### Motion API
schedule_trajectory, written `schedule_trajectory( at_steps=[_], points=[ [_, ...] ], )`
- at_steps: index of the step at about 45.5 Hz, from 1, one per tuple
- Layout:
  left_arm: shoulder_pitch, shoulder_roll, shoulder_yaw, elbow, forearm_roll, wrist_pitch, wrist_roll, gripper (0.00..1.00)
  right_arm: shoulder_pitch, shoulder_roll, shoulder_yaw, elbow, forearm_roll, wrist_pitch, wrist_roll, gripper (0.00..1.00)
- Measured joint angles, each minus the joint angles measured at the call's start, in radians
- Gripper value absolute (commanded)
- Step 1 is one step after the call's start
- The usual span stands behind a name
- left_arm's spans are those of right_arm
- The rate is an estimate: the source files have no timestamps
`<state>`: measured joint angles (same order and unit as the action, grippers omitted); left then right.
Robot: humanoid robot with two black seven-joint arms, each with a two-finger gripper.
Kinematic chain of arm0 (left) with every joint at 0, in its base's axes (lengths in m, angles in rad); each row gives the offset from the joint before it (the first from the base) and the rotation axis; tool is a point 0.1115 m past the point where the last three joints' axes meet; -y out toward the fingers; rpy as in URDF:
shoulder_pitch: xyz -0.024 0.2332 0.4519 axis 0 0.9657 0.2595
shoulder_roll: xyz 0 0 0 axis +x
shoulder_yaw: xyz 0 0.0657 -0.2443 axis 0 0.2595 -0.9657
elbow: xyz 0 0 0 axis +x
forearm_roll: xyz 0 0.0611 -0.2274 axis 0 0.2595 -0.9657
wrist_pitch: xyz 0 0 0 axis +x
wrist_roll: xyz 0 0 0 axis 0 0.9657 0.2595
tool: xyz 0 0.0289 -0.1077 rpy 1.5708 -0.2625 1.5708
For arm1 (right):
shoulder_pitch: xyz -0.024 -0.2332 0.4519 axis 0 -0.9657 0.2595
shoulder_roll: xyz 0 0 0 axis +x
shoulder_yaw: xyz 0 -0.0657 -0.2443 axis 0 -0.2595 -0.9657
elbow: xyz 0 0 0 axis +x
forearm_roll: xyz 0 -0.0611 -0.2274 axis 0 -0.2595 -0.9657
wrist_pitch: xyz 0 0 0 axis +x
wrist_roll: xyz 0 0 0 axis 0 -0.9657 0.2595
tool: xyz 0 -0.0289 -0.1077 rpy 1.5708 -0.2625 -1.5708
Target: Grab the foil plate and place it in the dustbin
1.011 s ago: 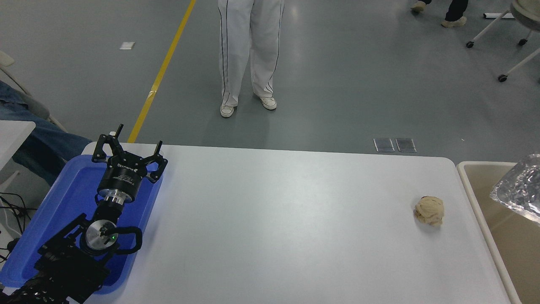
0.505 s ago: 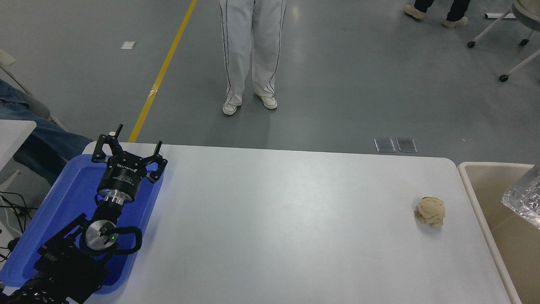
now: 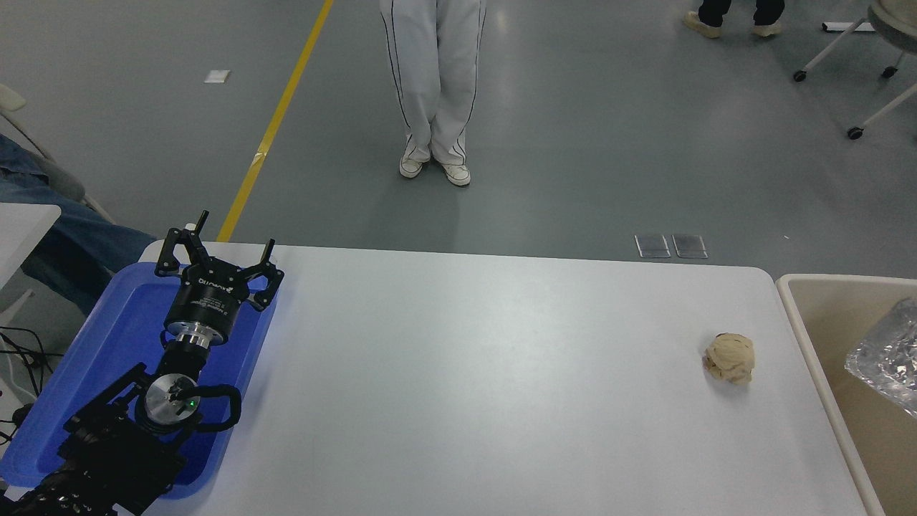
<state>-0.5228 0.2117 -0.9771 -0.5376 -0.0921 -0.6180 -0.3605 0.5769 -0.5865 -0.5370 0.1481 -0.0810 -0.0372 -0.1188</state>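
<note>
Fingers (image 3: 266, 252) of left gripper (image 3: 217, 256): spread apart, grasping nothing, parked over blue tray (image 3: 86, 358) at lower left of frame. Right gripper: out of frame.

Desk (image 3: 466, 373): white, rounded far corners; wide bare span from centre to right. Tan paper ball (image 3: 729, 357) near right edge.

Dustbin (image 3: 802, 337): cream, just beside desk's right edge, cut by frame edge.

Foil plate (image 3: 885, 355): crinkled silver, within dustbin outline at right frame edge, partly cropped; well apart from left fingers.

Person's legs (image 3: 435, 79): upper centre, beyond desk.

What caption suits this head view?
Foil plate over the dustbin; tan paper ball remains on the table.
</note>
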Motion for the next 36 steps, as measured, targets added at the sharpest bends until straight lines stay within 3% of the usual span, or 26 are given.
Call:
schedule_trajectory(
  at_steps=[8,36],
  points=[
    [0.000,0.000,0.000,0.000,0.000,0.000,0.000,1.00,-0.001,0.002,0.003,-0.005,-0.003,-0.009,0.000,0.97],
    [0.000,0.000,0.000,0.000,0.000,0.000,0.000,1.00,0.053,-0.011,0.016,0.059,0.001,-0.084,-0.001,0.99]
  ],
)
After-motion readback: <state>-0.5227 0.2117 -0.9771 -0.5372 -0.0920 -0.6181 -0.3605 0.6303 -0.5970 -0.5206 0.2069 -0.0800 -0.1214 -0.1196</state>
